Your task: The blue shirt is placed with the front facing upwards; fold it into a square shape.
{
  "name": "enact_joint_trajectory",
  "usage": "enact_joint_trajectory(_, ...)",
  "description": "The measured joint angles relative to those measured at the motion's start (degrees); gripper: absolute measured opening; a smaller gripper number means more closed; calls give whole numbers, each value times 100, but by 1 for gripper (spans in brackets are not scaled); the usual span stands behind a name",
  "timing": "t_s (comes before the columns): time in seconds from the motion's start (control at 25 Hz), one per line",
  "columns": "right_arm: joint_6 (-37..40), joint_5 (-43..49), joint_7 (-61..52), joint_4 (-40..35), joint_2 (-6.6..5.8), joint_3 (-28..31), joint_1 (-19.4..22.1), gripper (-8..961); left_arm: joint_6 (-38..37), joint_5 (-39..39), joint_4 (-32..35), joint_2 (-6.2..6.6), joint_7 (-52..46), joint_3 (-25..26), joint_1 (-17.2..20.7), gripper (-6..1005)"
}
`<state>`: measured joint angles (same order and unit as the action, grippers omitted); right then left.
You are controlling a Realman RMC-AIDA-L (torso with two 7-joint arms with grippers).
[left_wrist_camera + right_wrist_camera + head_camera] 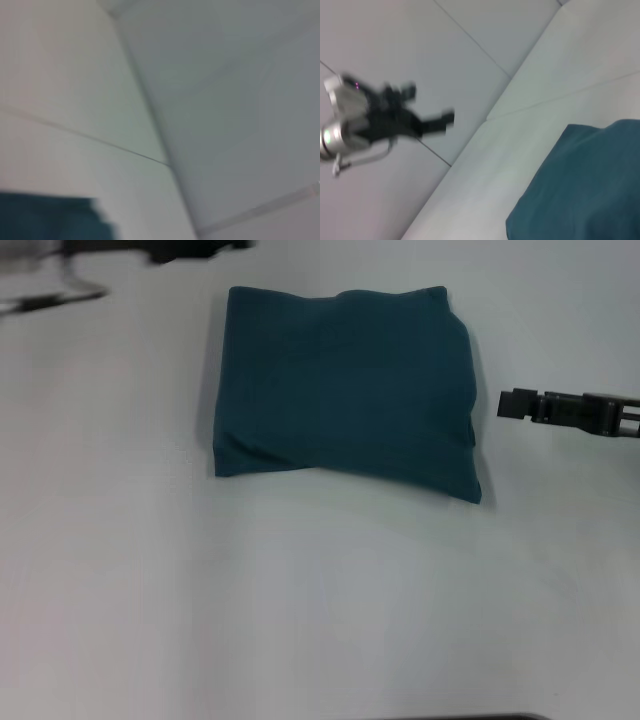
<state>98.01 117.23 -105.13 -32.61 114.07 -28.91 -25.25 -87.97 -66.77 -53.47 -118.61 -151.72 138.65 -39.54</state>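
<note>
Blue shirt [345,385] lying folded near-square, centre toward 12 o'clock | right gripper [515,403] hovering at its 3 o'clock, left gripper [190,250] at 11 o'clock; finger state: cannot tell | task appearing essentially done.

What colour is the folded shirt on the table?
Plain dark teal-blue shirt, no lettering showing; the head view shows it best.

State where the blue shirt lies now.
In the head view, the blue shirt lies folded on the white table, towards the far side, with the right gripper just beside its right edge.
</note>
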Motion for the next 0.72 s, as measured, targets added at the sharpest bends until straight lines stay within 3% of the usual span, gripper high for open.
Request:
enact_joint_trajectory(0.16,-106,-17,-199,-69,-15,69,-35,918,-196,-42,216,275,-55,321,778,780)
enact_joint_trajectory(0.24,-300,-25,-492,-179,-54,110,-89,918,-265,-47,252,316,-28,370,898,826)
enact_joint_trajectory(0.28,-436,-23,-744,-275,-86,116,-140,918,-473,-47,330,385,93,497,1246,848)
enact_joint_trajectory(0.44,-1056,209,-1973,-762,-309,31,-473,917,-763,-48,297,364,372,670,1528,903)
enact_joint_trajectory(0.6,-1798,1219,-3256,-1067,-585,-279,-989,917,-1151,16,269,350,769,658,1595,936)
enact_joint_trajectory(0.72,-2040,2041,-3719,-1170,-649,-613,-1372,917,-1561,118,222,332,1330,611,1600,936)
